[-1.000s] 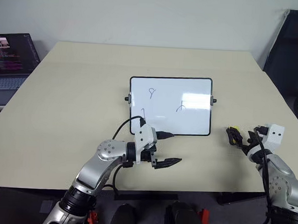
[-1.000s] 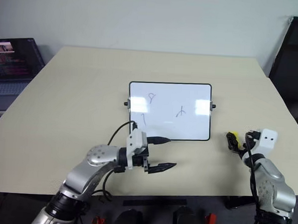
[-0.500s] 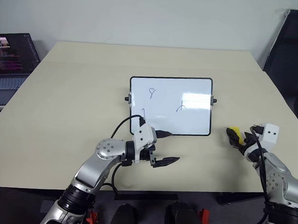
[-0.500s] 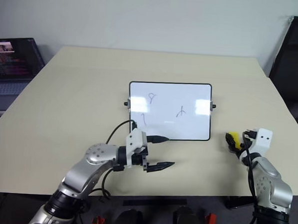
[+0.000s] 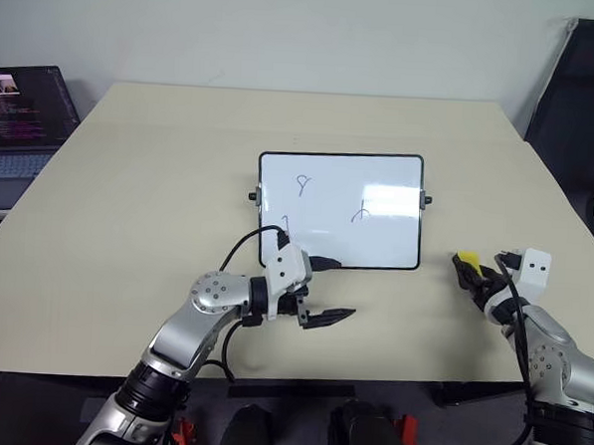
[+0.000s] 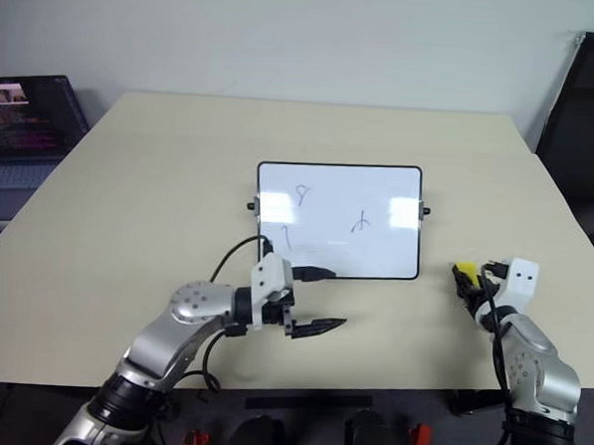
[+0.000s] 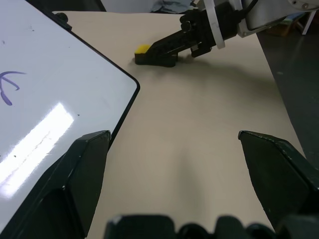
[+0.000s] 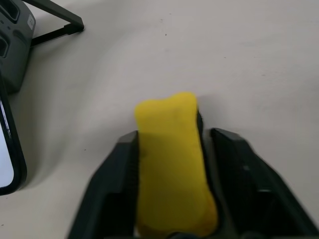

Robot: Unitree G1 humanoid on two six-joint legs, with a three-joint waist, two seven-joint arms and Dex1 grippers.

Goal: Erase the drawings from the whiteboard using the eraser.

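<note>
Head view: the whiteboard [image 5: 339,210] lies mid-table with its drawings [image 5: 303,186] uncleaned; the eraser [image 5: 465,261] sits just right of it, the right gripper [image 5: 471,275] closed on its sides.

Left wrist view: the left gripper [image 7: 172,179] is spread wide, empty.

Right wrist view: grip looks centred; lift straight, keeping the dark face down.

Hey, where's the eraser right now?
In the head views the eraser sits on the table at the robot's right, beside the whiteboard's near right corner, pinched in the right claw.
</note>
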